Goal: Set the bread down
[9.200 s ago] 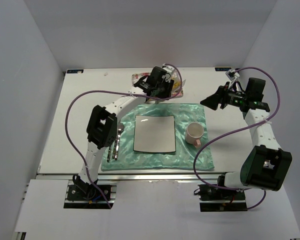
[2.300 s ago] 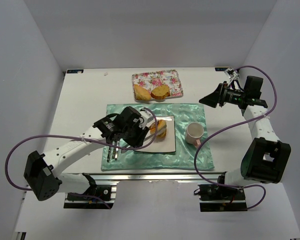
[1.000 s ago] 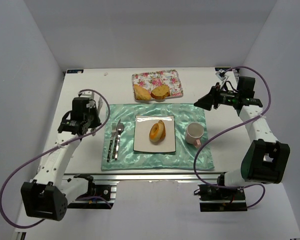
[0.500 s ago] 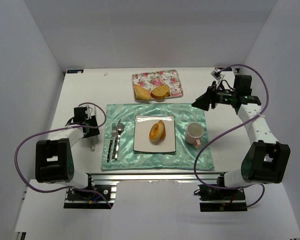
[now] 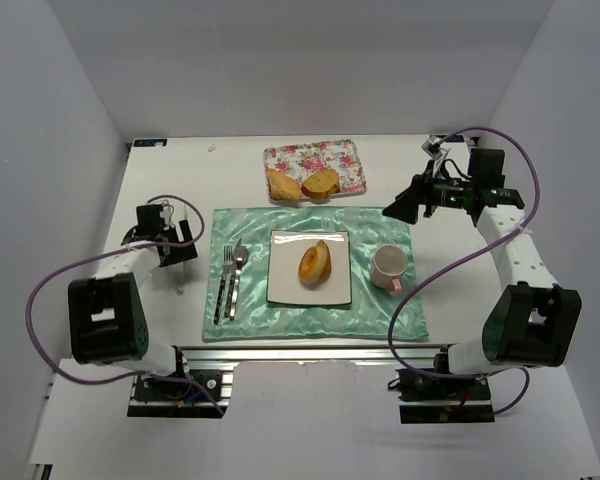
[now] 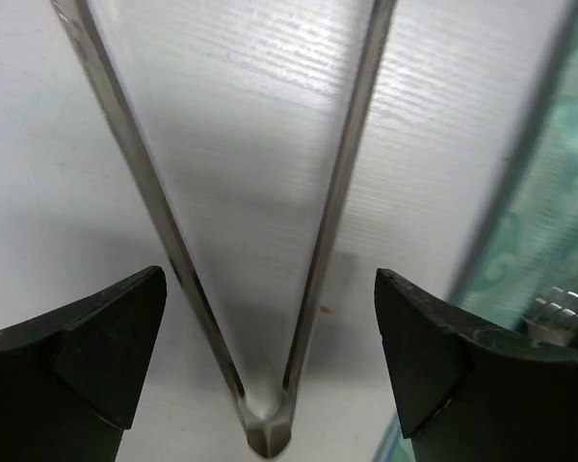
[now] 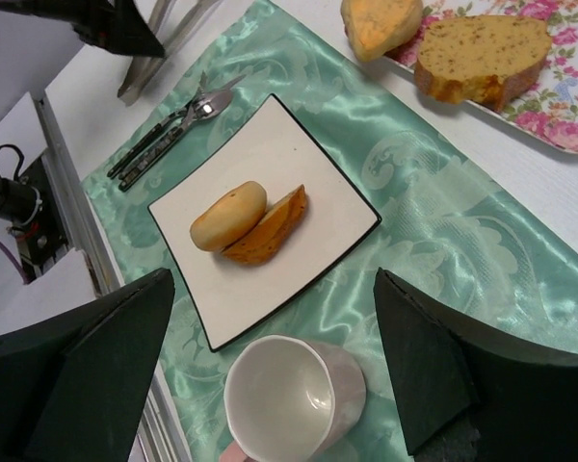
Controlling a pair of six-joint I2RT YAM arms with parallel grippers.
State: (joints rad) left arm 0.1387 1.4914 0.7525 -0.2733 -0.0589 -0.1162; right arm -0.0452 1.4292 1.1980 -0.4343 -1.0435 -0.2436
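Note:
The bread (image 5: 314, 263), a pale roll with an orange-brown slice against it, lies on the white square plate (image 5: 285, 285) in the middle of the green mat. In the right wrist view the bread (image 7: 246, 223) sits alone on the plate (image 7: 299, 173). My left gripper (image 5: 175, 252) hovers low over the table left of the mat, open, straddling the hinge end of metal tongs (image 6: 338, 192) that lie flat, with the left gripper (image 6: 270, 289) not touching them. My right gripper (image 5: 392, 211) hangs open and empty above the mat's far right corner, and the right gripper (image 7: 275, 279) looks down on plate and cup.
A floral tray (image 5: 345, 160) at the back holds two more bread pieces (image 5: 321, 182). A pink-white cup (image 5: 389, 266) stands right of the plate. A fork and spoon (image 5: 230, 280) lie left of it on the green mat (image 5: 380, 320). White walls enclose the table.
My left gripper has opened and let go of the tongs, which now lie on the table left of the mat. The right gripper has drifted slightly left. The bread has moved onto the plate.

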